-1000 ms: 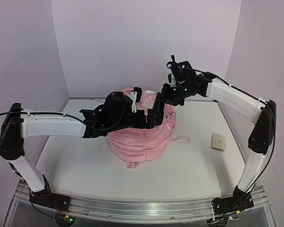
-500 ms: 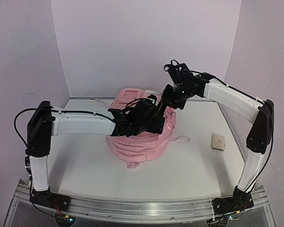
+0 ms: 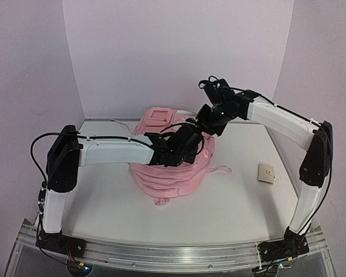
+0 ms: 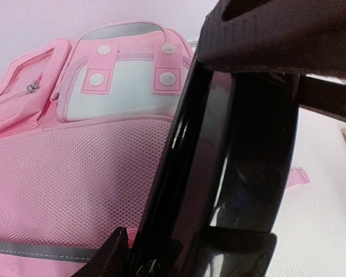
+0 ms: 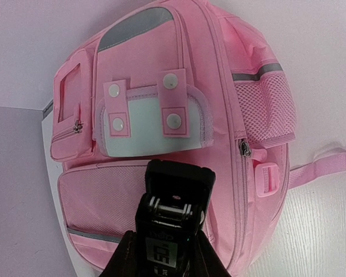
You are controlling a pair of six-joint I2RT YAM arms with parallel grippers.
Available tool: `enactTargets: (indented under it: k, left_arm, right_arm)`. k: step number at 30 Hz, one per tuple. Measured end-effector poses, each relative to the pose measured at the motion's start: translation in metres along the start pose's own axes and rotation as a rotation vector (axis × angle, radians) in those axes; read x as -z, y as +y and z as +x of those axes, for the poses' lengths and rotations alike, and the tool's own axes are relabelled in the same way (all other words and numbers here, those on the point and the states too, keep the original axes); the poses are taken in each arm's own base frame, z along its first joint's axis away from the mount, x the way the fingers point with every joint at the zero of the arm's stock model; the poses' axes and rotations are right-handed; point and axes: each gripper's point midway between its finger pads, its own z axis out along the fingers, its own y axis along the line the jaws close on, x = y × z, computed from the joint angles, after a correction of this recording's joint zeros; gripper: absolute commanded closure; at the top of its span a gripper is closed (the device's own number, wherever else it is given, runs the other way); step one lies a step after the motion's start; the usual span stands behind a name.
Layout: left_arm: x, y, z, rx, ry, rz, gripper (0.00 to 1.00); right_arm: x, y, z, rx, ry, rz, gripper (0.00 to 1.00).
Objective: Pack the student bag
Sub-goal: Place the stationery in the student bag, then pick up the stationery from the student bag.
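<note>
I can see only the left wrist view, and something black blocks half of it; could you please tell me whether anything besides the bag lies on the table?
Observer: Yes, a tan wallet lies on the table, right of the bag and apart from it.
Operator: Thank you; where is the other arm?
Observer: The right arm reaches in from the right, and its jaws are over the bag's far right part, close by the left arm's.
Operator: Is there a zip pull on that side?
Observer: Yes, a metal zip pull sits on the right side seam, beside a pink buckle.
</note>
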Motion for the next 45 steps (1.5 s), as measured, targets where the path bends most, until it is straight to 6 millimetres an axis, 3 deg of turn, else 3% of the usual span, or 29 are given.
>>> enactTargets:
  k: [2,7,11,15,19,24,26,28,31,33,39,45]
  left_arm:
    - [0.0,-0.001,0.001,0.013,0.004,0.008,0.78]
    - [0.004,0.003,0.004,0.024,0.019,0.023,0.89]
    - [0.016,0.009,0.012,0.02,0.037,0.041,0.93]
    - [0.035,0.014,0.007,0.043,0.024,0.082,0.94]
    - [0.059,0.026,0.01,0.065,0.041,0.11,0.96]
    - [0.069,0.038,0.017,0.081,0.061,0.1,0.96]
    - [0.071,0.042,0.023,0.082,0.075,0.092,0.92]
    - [0.071,0.044,0.028,0.086,0.081,0.088,0.82]
    - [0.074,0.048,0.033,0.095,0.085,0.091,0.54]
    - [0.076,0.052,0.036,0.115,0.093,0.096,0.41]
    - [0.075,0.055,0.032,0.143,0.12,0.124,0.36]
    - [0.069,0.032,0.011,0.123,0.155,0.169,0.36]
  right_arm:
    - [-0.001,-0.001,-0.001,0.011,0.001,0.001,0.51]
    - [0.0,0.001,-0.005,0.08,-0.003,-0.002,0.34]
    - [0.015,0.027,-0.015,0.166,-0.018,-0.089,0.13]
    - [0.031,0.053,-0.024,0.297,-0.035,-0.195,0.03]
    - [0.041,0.064,-0.026,0.402,-0.015,-0.274,0.02]
    - [0.048,0.068,-0.028,0.476,0.031,-0.367,0.02]
    - [0.049,0.069,-0.026,0.501,0.058,-0.409,0.02]
    - [0.047,0.067,-0.022,0.518,0.088,-0.437,0.02]
    - [0.043,0.062,-0.017,0.529,0.133,-0.469,0.02]
    - [0.04,0.056,-0.013,0.529,0.16,-0.478,0.02]
    - [0.025,0.033,0.004,0.517,0.25,-0.478,0.05]
    - [0.01,0.008,0.031,0.486,0.361,-0.47,0.06]
